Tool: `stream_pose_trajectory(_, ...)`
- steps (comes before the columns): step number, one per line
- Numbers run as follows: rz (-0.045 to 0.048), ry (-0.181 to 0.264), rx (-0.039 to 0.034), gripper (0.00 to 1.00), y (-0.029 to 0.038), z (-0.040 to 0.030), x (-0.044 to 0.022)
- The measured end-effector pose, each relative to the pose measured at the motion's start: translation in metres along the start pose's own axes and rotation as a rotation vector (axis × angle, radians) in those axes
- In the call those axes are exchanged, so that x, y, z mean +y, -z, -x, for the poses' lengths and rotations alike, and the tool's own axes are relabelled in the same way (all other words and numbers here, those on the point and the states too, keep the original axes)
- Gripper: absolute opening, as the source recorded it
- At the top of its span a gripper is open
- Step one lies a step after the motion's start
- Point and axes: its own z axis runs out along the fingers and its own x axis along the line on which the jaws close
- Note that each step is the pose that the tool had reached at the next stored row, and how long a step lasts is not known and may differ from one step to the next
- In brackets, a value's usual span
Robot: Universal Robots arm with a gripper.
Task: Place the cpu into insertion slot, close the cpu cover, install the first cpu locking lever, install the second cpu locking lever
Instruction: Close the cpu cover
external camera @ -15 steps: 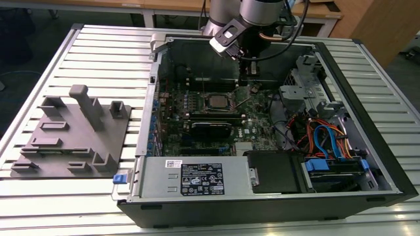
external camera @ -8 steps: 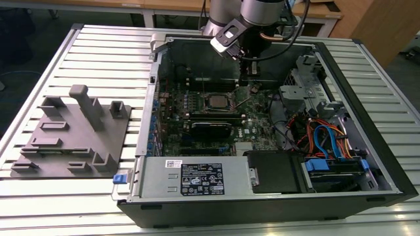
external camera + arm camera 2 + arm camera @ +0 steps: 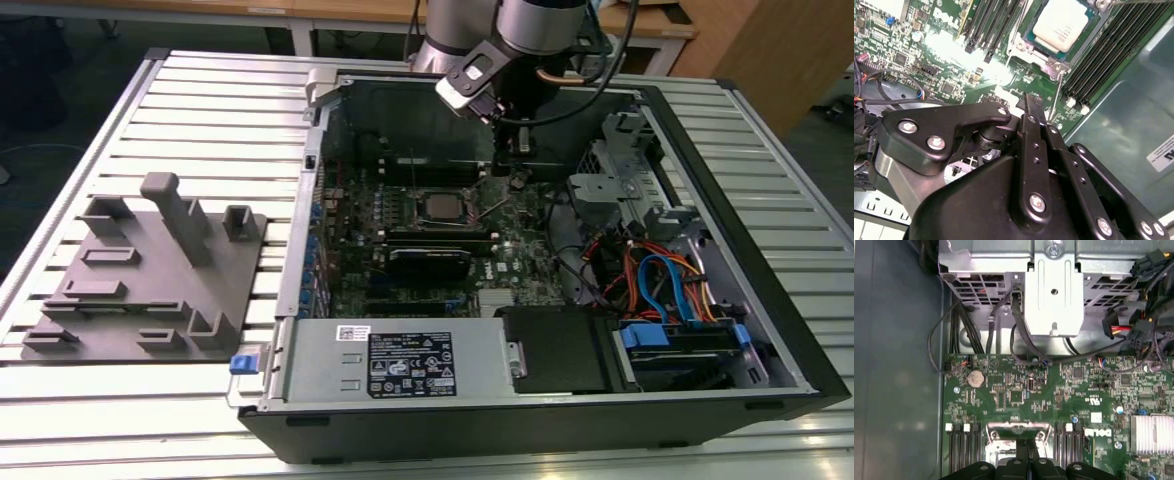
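Jaws on your gripper (image 3: 1029, 102) are pressed together with nothing between them, the tip just beside a thin metal lever (image 3: 1055, 97). Past it, the cpu (image 3: 1064, 22) lies in the insertion slot (image 3: 1087, 36), with the cpu cover (image 3: 1040, 56) framing it; you cannot tell whether that frame is fully down. Watch your aim: a closed tip could slip off so thin a lever and gouge the green board (image 3: 949, 55), or press a tilted frame onto the chip.
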Motion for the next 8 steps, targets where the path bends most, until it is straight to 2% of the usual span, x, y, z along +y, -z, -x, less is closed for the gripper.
stream_pose_trajectory(2,-0.0001,0.000,0.0000,0.10,-0.0017,0.0000,0.0044)
stream_pose_trajectory(5,-0.0009,0.000,0.0000,0.10,-0.0044,-0.0005,0.0148)
stream_pose_trajectory(8,-0.0009,-0.001,-0.0001,0.10,-0.0081,-0.0014,0.0207)
